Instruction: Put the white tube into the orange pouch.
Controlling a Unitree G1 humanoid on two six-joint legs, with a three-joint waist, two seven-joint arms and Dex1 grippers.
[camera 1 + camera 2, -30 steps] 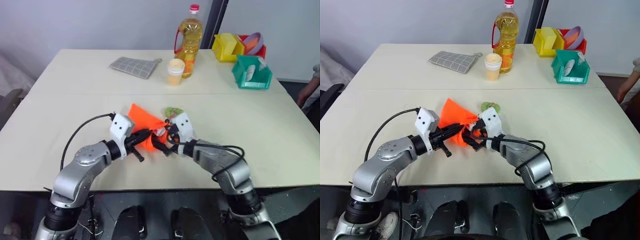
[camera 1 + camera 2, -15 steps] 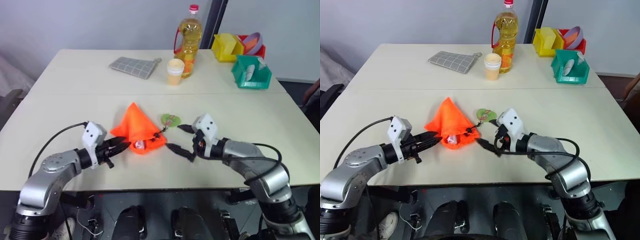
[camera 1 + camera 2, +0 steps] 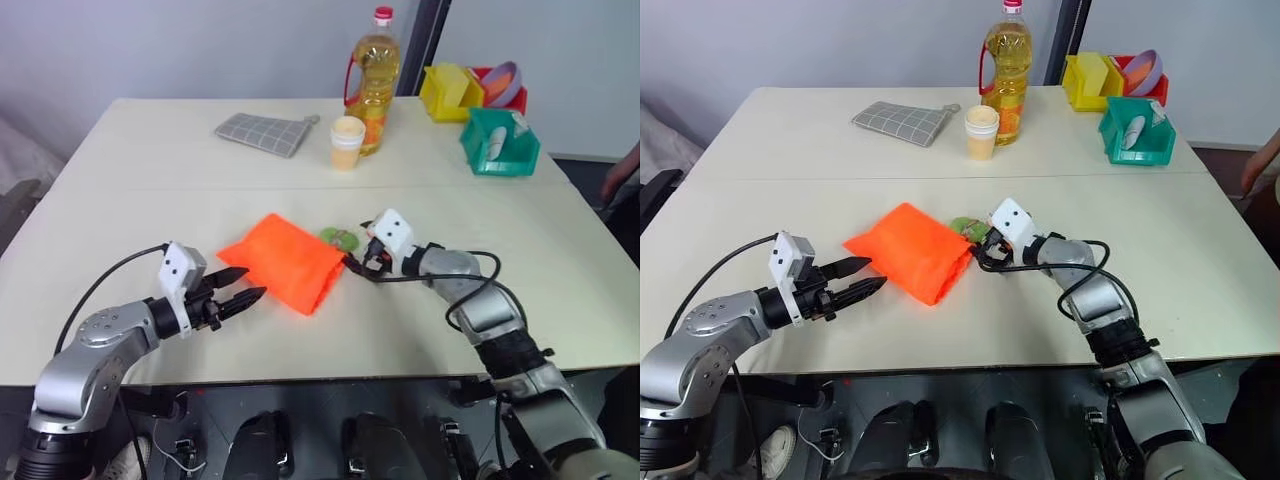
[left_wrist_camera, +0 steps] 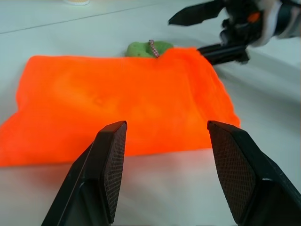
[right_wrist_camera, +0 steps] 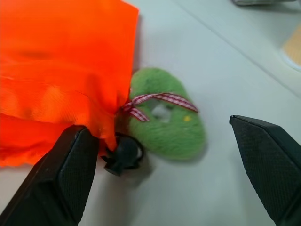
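Two grippers flank the orange pouch, lying flat. Left gripper, jaws apart and empty, sits just off its near-left corner; right gripper, spread wide, is nearer the drawstring end, beside the green tag.

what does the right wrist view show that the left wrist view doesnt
The right wrist view alone shows the green tag's red checked ribbon bow up close and the black cord stopper at the pouch's gathered corner. The left wrist view alone shows the orange pouch lying flat across its whole width, with the open right gripper beyond it. Both show the pouch, the tag beside it and the pale table.
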